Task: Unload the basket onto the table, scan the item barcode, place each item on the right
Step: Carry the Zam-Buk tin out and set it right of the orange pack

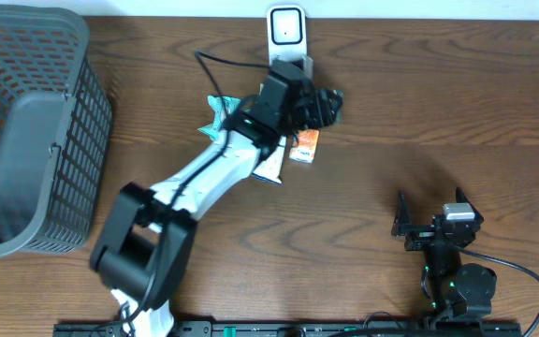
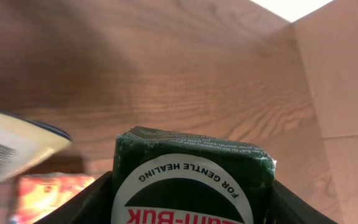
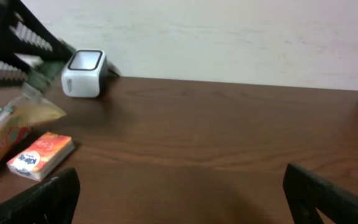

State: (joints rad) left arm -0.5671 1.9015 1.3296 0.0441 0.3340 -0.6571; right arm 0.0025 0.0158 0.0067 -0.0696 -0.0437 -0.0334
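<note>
**A:** Whereabouts of the box [image 2: 191, 180]?

**B:** Clamped in the left hand [image 1: 314, 105], just in front of the scanner [image 1: 286, 30] at the far edge of the tabletop [image 1: 391, 140]. Round label turned toward the wrist camera. No barcode seen on that face.

**A:** Grip?

**B:** Closed on the box from both sides, fingers [image 2: 82, 204] flanking it. Looks secure. Cannot confirm clearance above the tabletop.

**A:** Right hand [image 1: 430, 212]?

**B:** Released, spread wide, holding nothing. Parked well apart, near the front edge.

**A:** Step in hand?

**B:** Judged as presentation to the scanner. Already picked up and close to it, not yet shown to be read.

**A:** Next move?

**B:** Probably a turn of the wrist to bring the barcode side square to the scanner window, then a brief hold. Barcode side unknown from here, so possibly several faces to try.

**A:** Surroundings?

**B:** Orange box [image 1: 304, 146] and teal packet [image 1: 218, 114] lying just beside the arm. Basket [image 1: 87, 122] at far left. Risk of brushing the near items on any sweep. Recommend rotating in place.
</note>
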